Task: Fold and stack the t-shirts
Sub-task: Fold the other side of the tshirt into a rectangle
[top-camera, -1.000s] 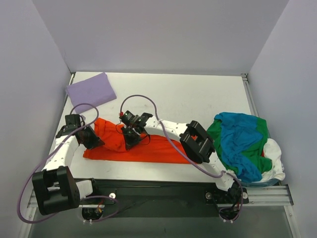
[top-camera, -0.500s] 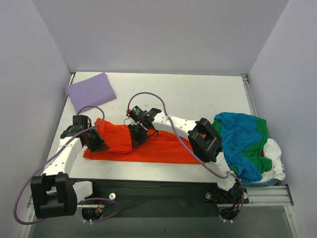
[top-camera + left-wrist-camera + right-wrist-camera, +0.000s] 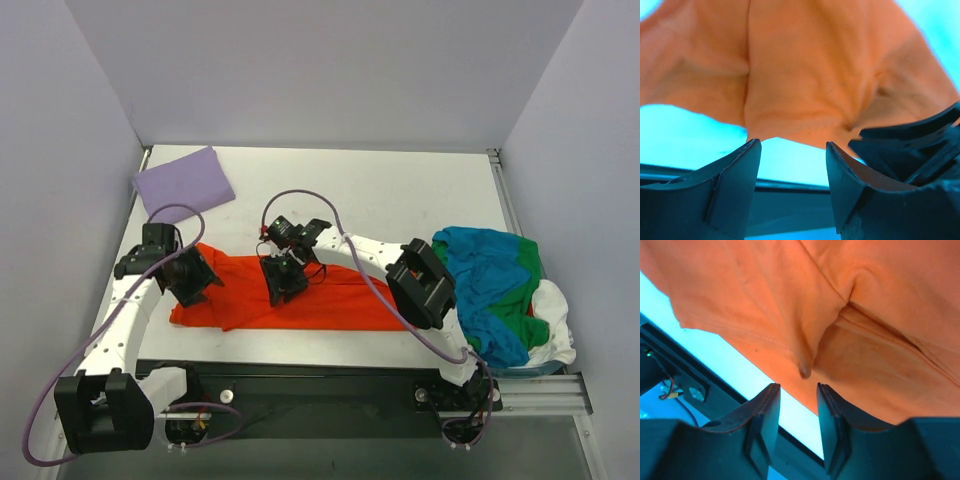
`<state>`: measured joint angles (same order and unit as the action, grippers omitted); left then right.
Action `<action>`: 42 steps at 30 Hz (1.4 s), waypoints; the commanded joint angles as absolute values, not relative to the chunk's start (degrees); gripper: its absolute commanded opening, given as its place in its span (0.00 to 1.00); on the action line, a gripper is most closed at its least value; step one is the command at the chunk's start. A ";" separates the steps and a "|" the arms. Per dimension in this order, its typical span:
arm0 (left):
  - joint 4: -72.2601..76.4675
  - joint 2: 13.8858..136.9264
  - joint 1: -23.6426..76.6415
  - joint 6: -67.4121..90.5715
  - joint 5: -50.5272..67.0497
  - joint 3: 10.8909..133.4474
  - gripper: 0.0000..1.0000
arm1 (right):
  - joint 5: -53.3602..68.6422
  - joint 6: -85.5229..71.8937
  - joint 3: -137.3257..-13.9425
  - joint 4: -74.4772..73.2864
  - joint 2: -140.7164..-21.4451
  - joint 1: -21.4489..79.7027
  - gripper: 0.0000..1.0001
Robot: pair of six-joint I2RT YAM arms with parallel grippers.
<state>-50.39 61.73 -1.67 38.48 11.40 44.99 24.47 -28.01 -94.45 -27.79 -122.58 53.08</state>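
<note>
I am looking at the orange-red t-shirt (image 3: 300, 300), which is lying as a long narrow band across the lower middle of the overhead frame. Its long axis is running left to right, parallel to the near edge of the desk (image 3: 380, 200).

The left gripper (image 3: 190, 280) is hanging over the band's left end. The right gripper (image 3: 283, 283) is hanging over its lower half, around the middle of the length. The band's right end is stretching away toward the right of the frame, under the right arm's forearm and well apart from both grippers.

In the left wrist view, the left gripper (image 3: 792, 147) is showing its jaws spread with nothing between them, and the shirt (image 3: 805, 75) is filling the upper frame just beyond the fingertips. In the right wrist view, the right gripper (image 3: 797, 390) is standing parted more narrowly, also holding nothing. A small pinched nub of the cloth (image 3: 765, 300) is sitting just above the gap. I cannot tell from these close views whether either gripper's tips are touching the fabric.

I am judging that the next fold is going to shorten the band along its length. The left arm is nearer the left end, so the right arm is the one needing to travel to the far end.

The lavender t-shirt (image 3: 183, 183) is lying folded in the upper left. The blue, green and white t-shirts (image 3: 490, 290) are heaped at the right edge.
</note>
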 commanded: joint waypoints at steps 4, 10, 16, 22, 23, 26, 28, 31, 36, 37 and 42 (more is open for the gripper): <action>-48.79 66.35 -3.60 36.13 5.98 56.23 0.64 | 24.79 -24.26 -93.26 -31.81 -112.69 48.79 0.43; -43.34 77.49 -4.30 32.87 0.71 62.04 0.56 | 22.68 -21.89 -85.71 -31.90 -105.04 41.58 0.44; -39.46 85.07 -5.36 31.91 -1.49 66.35 0.54 | 20.75 -20.13 -78.94 -31.64 -101.34 30.77 0.44; -37.27 93.59 -6.33 31.11 -2.37 71.01 0.54 | 19.07 -19.77 -70.67 -28.83 -101.07 23.04 0.44; -37.00 94.39 -6.42 31.03 -2.46 71.45 0.54 | 19.07 -19.86 -69.97 -28.48 -101.68 22.51 0.43; -36.30 97.29 -6.77 31.20 -2.90 73.30 0.54 | 18.81 -19.95 -68.03 -27.60 -103.00 20.83 0.43; -36.21 99.30 -6.77 31.20 -3.16 74.52 0.53 | 18.55 -20.04 -67.41 -27.33 -103.79 19.96 0.43; -35.69 101.77 -6.77 31.20 -2.81 75.84 0.52 | 18.02 -20.04 -67.24 -27.16 -105.20 19.25 0.43; -34.28 104.58 -6.68 32.43 -1.93 76.73 0.48 | 18.37 -20.48 -67.50 -27.07 -106.79 18.11 0.43; -34.36 105.29 -6.77 32.52 -1.85 76.99 0.47 | 18.46 -20.57 -67.59 -27.16 -106.87 17.93 0.43; -34.10 106.79 -6.50 32.78 -1.85 77.43 0.45 | 18.72 -20.57 -68.03 -27.16 -107.49 17.75 0.43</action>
